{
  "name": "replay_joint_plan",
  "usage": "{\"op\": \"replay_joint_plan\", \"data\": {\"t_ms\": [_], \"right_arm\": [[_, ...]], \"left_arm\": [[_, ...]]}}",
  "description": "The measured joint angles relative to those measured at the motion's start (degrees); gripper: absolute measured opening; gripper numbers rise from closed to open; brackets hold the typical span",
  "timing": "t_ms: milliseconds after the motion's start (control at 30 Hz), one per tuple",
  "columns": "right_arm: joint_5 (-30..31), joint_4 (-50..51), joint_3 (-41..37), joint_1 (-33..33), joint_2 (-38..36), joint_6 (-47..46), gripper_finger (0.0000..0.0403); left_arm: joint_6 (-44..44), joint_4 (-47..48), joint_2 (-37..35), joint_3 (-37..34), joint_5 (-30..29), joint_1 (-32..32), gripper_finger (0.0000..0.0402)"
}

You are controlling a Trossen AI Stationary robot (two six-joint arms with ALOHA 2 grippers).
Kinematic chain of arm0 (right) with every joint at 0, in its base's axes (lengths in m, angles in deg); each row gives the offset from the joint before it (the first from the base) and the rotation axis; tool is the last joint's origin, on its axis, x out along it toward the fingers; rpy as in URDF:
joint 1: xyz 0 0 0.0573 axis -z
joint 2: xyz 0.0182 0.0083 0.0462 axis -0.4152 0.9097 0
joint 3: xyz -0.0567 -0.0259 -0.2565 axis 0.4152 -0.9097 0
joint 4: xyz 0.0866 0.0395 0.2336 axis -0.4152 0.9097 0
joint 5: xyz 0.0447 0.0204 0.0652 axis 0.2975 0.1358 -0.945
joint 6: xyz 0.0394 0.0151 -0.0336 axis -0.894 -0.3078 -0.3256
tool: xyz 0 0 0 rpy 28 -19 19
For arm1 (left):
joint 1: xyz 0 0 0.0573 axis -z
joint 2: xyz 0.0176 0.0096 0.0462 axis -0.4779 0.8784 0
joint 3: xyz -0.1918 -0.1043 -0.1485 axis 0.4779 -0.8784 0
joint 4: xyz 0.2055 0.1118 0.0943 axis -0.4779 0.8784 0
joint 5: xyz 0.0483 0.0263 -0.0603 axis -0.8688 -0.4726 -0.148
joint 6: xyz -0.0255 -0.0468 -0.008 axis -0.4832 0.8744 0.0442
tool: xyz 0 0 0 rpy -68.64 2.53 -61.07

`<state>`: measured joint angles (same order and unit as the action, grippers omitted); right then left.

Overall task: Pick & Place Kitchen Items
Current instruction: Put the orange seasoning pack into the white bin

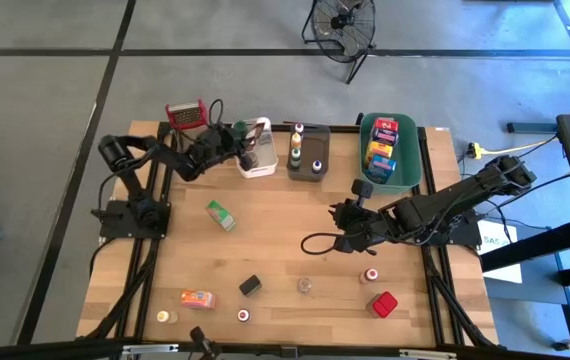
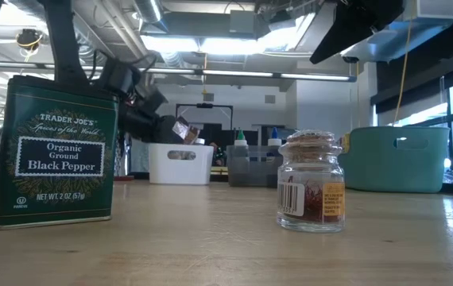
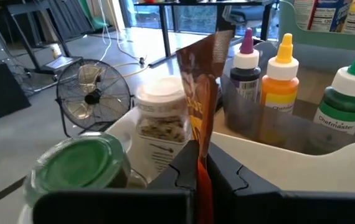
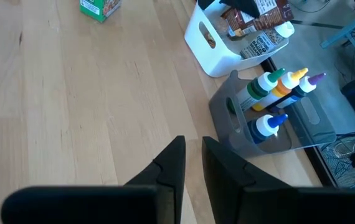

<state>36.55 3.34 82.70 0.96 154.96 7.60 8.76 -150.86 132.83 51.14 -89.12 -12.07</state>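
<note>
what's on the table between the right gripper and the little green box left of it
Nothing: in the high view, only bare wood lies between the right gripper and the green box. A dark cable loop lies just nearer the front edge.

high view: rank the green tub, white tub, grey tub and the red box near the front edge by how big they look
1. green tub, clearly the largest
2. white tub and grey tub, which look about alike, so no ranking between them
3. red box, the smallest

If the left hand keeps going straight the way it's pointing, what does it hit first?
Probably the white-capped spice jar standing in the white tub, right ahead of the left hand, which is shut on a brown packet. The dropper bottles look farther off; depth is uncertain.
</note>
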Motion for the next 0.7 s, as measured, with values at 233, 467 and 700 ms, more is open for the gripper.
{"op": "replay_joint_plan", "data": {"t_ms": [233,467,700], "right_arm": [[0.00,0.06,-0.01,0.00,0.00,0.01,0.0058],[0.00,0.14,-0.01,0.00,0.00,0.03,0.0058],[0.02,0.11,-0.01,0.02,0.00,0.03,0.0058]], "left_arm": [[1.86,-4.30,3.58,0.07,0.29,0.02,0.0014],[2.26,-4.84,3.95,0.07,0.27,0.00,0.0009],[2.74,-4.81,3.97,0.07,0.27,0.00,0.0022]]}}
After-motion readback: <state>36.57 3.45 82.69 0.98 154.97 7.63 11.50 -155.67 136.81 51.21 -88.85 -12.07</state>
